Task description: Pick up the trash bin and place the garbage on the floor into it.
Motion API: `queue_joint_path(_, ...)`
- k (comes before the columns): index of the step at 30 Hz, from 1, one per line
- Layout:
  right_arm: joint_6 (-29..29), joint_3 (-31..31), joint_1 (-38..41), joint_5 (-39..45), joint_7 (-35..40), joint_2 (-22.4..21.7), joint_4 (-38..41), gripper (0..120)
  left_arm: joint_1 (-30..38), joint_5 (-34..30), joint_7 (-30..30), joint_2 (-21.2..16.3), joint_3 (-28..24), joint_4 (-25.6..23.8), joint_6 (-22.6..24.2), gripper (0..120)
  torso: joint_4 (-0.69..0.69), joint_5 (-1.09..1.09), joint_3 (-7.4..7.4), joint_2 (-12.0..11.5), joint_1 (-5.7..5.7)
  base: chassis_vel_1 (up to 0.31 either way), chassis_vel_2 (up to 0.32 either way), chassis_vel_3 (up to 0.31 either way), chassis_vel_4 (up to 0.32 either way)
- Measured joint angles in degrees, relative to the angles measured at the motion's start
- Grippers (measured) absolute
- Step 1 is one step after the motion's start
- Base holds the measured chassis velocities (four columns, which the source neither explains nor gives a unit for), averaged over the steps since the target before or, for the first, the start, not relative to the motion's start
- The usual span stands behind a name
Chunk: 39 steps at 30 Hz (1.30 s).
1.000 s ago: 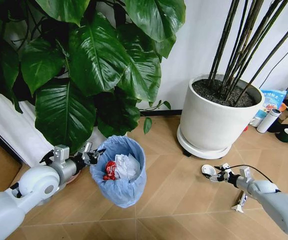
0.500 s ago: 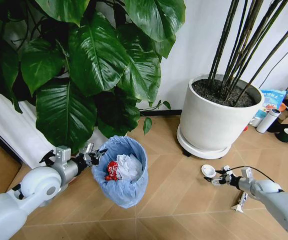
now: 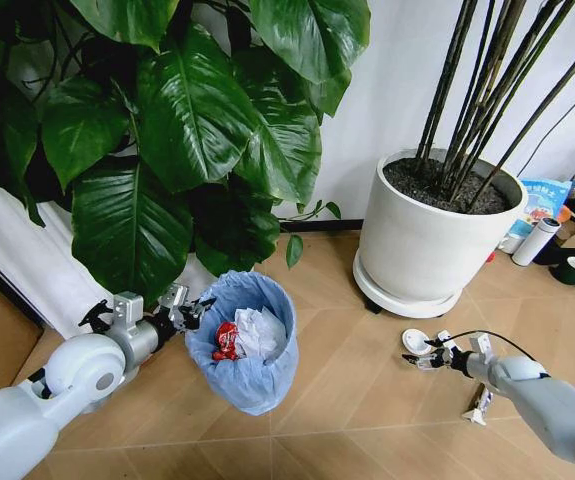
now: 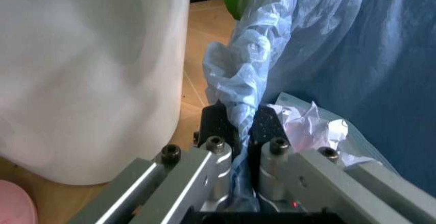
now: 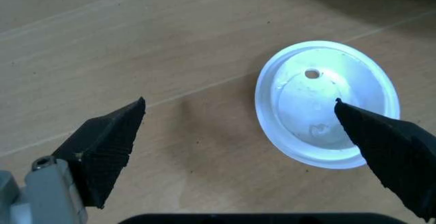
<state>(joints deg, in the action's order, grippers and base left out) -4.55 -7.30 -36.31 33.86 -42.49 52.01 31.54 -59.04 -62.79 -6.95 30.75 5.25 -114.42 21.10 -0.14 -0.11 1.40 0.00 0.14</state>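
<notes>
Right wrist view puts the right gripper (image 5: 248,147) low over the floor (image 5: 136,45) with its jaws spread wide: one black pad stands over bare planks and the other overlaps the rim of the small white disc (image 5: 323,104). The disc lies flat like a shallow lid, thin-walled with a raised rim and a small hole near one side. It looks very light and fairly stiff, and probably slick, so it may skate along the wood if it is pushed from one side only. The rim is the sensible place to take it, with one pad outside and one across the opposite edge, since a flat face on the floor offers nothing to pinch.

From the head view, the disc (image 3: 415,341) sits just in front of the big white plant pot (image 3: 429,235), and a slim tube-like wrapper (image 3: 479,403) lies near the right arm, closer to the robot.

Left wrist view shows the left gripper (image 4: 237,127) with its jaws closed narrowly on a bunched fold of the light-blue bag at the rim of the trash bin (image 4: 340,55). That plastic is soft, thin and slippery; it could slide or tear under load, so a hold that also catches the stiff rim would be safer.

The bin (image 3: 245,340) stands on the floor beside the left gripper (image 3: 189,308), under the large-leaved plant (image 3: 197,120). A crumpled paper wad (image 3: 260,333) and a red wrapper (image 3: 225,341) are already inside.
</notes>
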Motion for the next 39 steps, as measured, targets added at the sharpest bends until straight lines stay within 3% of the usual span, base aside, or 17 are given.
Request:
queue_joint_path(17,-0.57,-0.01,2.12,-2.84,2.67,3.91,-5.46,100,0.22,-0.23,0.07,0.03,0.10,0.09,0.00,0,0.00,0.00,0.00,0.00,0.00,0.000,0.000,0.000,0.000)
queue_joint_path(39,-0.16,1.09,2.44,-4.35,6.41,7.23,-9.68,20,0.64,-0.84,0.22,0.07,0.34,0.37,-0.07,0,0.01,-0.06,-0.03,0.02,-0.02,0.000,0.000,0.000,0.000)
